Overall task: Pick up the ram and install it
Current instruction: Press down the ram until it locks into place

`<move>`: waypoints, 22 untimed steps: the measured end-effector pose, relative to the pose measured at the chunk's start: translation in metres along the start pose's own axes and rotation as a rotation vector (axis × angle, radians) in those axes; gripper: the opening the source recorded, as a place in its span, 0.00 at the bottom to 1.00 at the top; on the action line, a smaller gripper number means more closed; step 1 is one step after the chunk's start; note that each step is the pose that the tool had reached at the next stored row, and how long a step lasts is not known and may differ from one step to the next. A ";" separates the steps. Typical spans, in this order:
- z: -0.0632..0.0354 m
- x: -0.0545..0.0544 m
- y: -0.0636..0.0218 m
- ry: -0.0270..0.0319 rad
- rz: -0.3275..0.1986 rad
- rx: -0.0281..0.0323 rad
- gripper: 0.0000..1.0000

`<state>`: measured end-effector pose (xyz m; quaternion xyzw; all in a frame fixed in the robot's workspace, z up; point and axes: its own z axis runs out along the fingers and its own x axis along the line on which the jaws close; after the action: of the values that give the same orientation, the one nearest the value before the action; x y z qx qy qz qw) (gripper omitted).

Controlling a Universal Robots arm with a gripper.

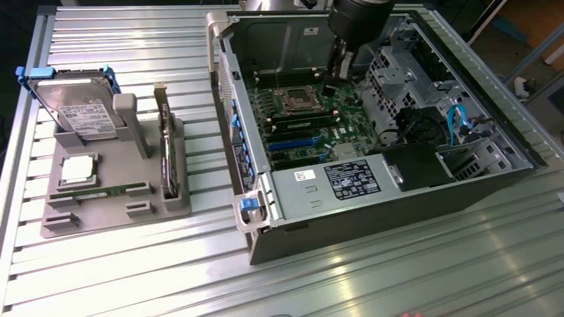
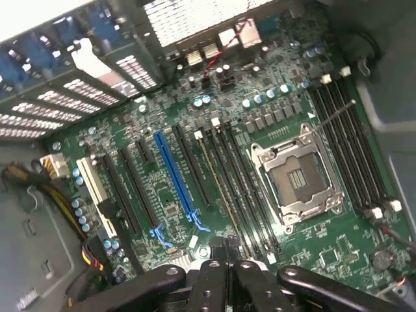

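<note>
Exterior view: on the bench (image 1: 370,264), an open case (image 1: 458,185) lies on its side with the board (image 1: 304,122) inside. The arm (image 1: 357,20) reaches down into it, the end effector (image 1: 333,82) well above the memory slots. A ram (image 1: 304,122) lies seated there, long axis across the case. At the exterior view's left a grey tray (image 1: 115,205) holds a drive (image 1: 79,109), a processor (image 1: 78,168), a card (image 1: 168,158) on edge, and another ram (image 1: 92,192) flat along its front edge.

Wrist view: the end effector (image 2: 224,250) is closed, its fingers (image 2: 209,273) together well above the slots (image 2: 231,188) beside the empty socket (image 2: 296,175); it grips nothing.
</note>
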<state>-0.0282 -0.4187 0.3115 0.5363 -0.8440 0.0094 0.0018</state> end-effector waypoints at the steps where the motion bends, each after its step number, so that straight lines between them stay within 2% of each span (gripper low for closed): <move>1: 0.0001 0.000 0.0000 0.0003 0.023 -0.0003 0.11; 5: 0.0006 0.000 0.0000 0.0015 0.110 -0.0014 0.11; 8: 0.0011 0.000 0.0000 0.0028 0.204 -0.0027 0.11; 18: 0.0022 0.000 0.0000 0.0054 0.392 -0.0051 0.11; 22: 0.0028 0.000 0.0001 0.0069 0.498 -0.0065 0.11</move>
<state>-0.0282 -0.4187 0.3087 0.3120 -0.9500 0.0086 0.0041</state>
